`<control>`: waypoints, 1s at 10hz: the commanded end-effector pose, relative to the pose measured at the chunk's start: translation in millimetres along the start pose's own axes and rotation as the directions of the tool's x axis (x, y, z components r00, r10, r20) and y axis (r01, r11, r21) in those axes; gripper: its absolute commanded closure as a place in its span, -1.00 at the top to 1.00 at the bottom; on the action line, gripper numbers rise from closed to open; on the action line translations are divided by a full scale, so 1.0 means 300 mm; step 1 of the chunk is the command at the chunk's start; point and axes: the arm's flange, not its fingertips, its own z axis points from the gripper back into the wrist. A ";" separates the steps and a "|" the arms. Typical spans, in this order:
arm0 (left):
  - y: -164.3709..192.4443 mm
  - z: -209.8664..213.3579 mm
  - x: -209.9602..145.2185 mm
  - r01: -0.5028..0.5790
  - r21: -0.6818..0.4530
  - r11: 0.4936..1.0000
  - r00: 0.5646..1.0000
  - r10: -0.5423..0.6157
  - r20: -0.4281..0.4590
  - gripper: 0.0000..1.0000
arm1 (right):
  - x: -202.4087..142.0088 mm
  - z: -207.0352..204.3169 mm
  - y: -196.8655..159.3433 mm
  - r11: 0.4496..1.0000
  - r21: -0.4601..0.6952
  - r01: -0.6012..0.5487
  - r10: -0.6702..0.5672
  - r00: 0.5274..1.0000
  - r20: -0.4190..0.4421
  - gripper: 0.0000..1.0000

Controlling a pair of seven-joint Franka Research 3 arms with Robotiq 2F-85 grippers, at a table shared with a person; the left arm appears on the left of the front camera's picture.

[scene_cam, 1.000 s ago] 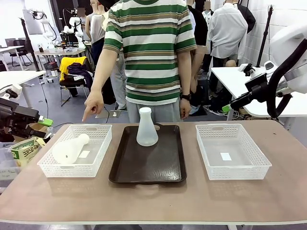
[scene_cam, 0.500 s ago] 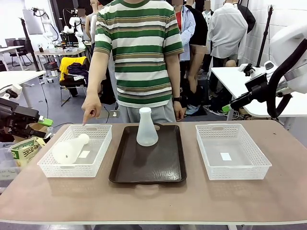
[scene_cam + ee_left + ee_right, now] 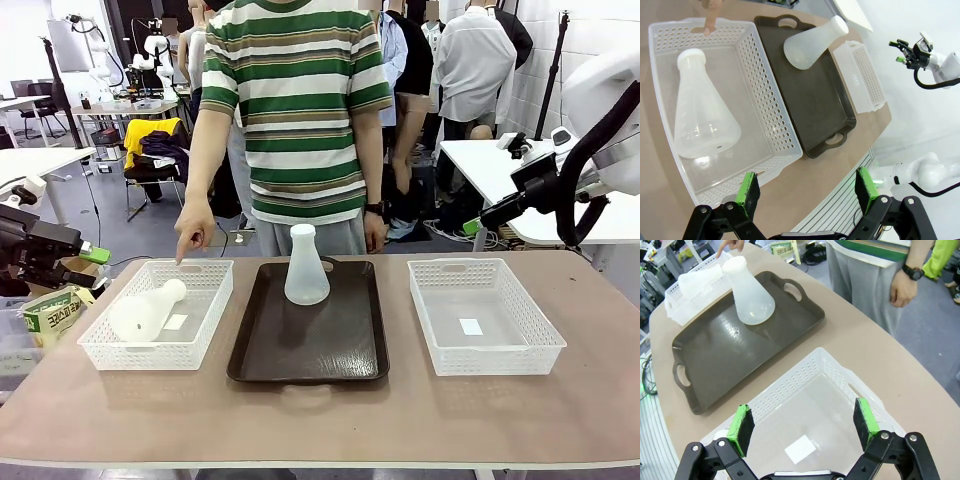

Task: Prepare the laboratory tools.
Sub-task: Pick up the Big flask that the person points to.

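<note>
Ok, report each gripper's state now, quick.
Left gripper: open, holding nothing.
Right gripper: open, holding nothing.

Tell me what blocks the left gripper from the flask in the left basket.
Nothing visible does. The flask lies exposed in the open-topped basket ahead of the open left gripper. A person's finger points at the far rim, beyond the flask's neck.
</note>
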 end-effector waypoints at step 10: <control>-0.104 -0.436 0.569 0.129 0.599 0.791 0.928 0.117 -0.354 1.00 | 0.003 -0.004 0.002 1.000 -0.012 -0.003 0.003 1.000 -0.003 1.00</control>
